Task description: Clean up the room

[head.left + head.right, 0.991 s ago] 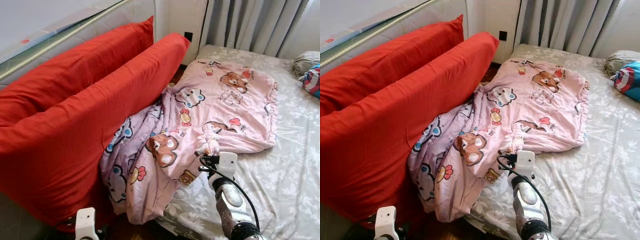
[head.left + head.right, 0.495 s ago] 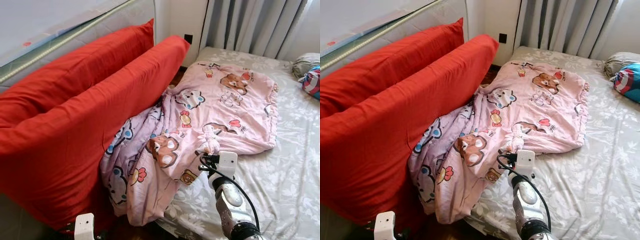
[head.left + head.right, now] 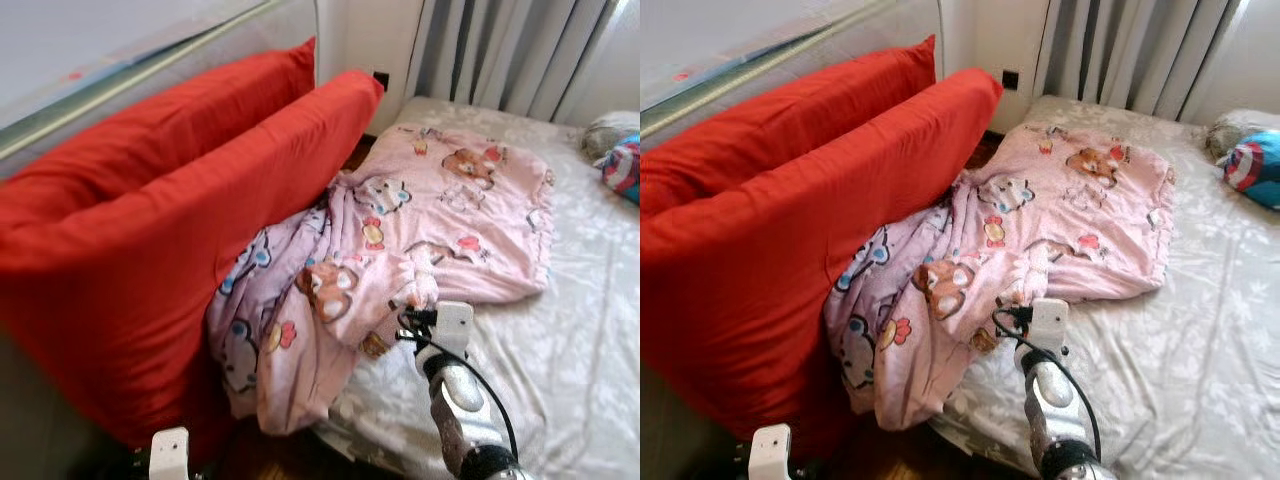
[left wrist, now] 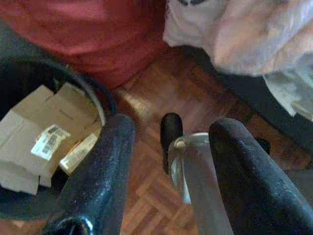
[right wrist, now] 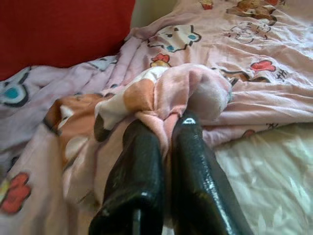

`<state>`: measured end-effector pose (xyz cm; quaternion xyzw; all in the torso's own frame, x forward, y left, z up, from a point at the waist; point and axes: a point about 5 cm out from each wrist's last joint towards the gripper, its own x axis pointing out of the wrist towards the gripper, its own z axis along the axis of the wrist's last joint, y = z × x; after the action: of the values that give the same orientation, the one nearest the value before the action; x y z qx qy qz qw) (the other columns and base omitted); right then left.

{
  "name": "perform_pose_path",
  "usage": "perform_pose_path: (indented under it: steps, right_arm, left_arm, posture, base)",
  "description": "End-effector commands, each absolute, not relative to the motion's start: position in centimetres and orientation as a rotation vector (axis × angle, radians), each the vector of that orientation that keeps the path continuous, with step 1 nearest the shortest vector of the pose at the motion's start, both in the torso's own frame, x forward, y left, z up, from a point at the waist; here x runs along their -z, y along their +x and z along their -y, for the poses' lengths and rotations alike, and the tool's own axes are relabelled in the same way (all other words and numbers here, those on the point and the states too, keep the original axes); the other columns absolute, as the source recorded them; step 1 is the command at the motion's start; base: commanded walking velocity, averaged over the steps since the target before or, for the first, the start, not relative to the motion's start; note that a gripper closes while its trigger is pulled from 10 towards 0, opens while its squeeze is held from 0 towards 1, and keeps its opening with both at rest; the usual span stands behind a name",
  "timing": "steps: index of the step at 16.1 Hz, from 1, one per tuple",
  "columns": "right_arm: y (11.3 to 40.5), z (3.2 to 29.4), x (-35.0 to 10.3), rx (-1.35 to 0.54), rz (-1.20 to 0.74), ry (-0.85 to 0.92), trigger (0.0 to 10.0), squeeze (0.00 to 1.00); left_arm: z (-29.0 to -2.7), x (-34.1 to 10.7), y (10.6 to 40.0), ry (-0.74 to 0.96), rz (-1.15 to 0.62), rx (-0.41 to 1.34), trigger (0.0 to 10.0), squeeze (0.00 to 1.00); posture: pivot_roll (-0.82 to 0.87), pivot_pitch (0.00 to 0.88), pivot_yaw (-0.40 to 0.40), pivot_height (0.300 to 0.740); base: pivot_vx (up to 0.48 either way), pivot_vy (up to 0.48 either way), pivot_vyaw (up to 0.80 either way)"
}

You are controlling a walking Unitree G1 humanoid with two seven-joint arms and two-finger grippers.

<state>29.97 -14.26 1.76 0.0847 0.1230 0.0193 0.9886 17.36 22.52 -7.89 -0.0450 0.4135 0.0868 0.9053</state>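
Reaching forward and up from the lower edge of the head views, the right arm (image 3: 455, 400) stretches over the near side of the bed (image 3: 590, 330), its silver forearm tilted slightly toward the robot's left. The right gripper (image 5: 164, 128) sits at the near edge of the pink blanket (image 3: 440, 215), and its two black fingers (image 5: 137, 166) are pressed nearly together with a bunched fold of the cloth clamped between their tips; the fold bulges out above them in a small knot.

The blanket, printed with cartoon bears and cats, lies with its long axis running from the far side of the bed, near the curtains (image 3: 510, 50), diagonally toward the robot's left and nearer. Its far part is spread fairly flat on the grey flowered sheet; its near left part is crumpled, spilling over the bed's edge and hanging toward the wooden floor (image 4: 161, 98). That hanging part rests against the nearer of two large red cushions (image 3: 150, 250), which stand on edge side by side between the bed and the wall.

The left arm hangs low by the cushions' foot, with its white wrist piece (image 3: 168, 455) in sight. The left gripper (image 4: 171, 137) points down at the parquet, fingers spread well apart and holding nothing, beside a black bin (image 4: 105, 103) with cardboard (image 4: 44, 137) inside.

A small bundle with a red, white and blue pattern (image 3: 1252, 168) lies at the far right of the bed.
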Motion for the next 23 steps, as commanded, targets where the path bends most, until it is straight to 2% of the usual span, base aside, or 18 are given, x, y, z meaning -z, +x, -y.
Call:
perform_pose_path:
  steps: [1,9,15,23]
  right_arm:
    - [29.9,14.0,-1.7,-0.048,-0.251,0.166,10.0,0.0]
    - [29.7,14.6,-1.6,-0.006,-0.243,0.143,10.0,0.0]
    - [30.2,17.6,-3.3,0.185,-0.104,0.043,10.0,0.0]
    - [29.8,17.3,-3.1,0.207,-0.093,0.015,10.0,0.0]
  left_arm:
    - [-22.7,8.2,16.6,-0.083,-0.886,-0.179,10.0,0.0]
    - [-22.5,8.2,16.7,-0.085,-0.883,-0.179,10.0,0.0]
    - [-22.2,8.1,17.0,-0.085,-0.868,-0.173,10.0,0.0]
    - [-22.4,7.9,17.4,-0.076,-0.851,-0.162,10.0,0.0]
  posture:
    - [-0.07,0.058,0.001,0.74]
    - [-0.07,0.063,0.0,0.74]
    - [-0.06,0.067,0.002,0.74]
    - [-0.06,0.071,0.003,0.74]
  base:
    - [-0.292,0.0,0.0]
    - [-0.29,0.0,0.0]
    - [-0.288,0.0,0.0]
    - [-0.211,0.0,0.0]
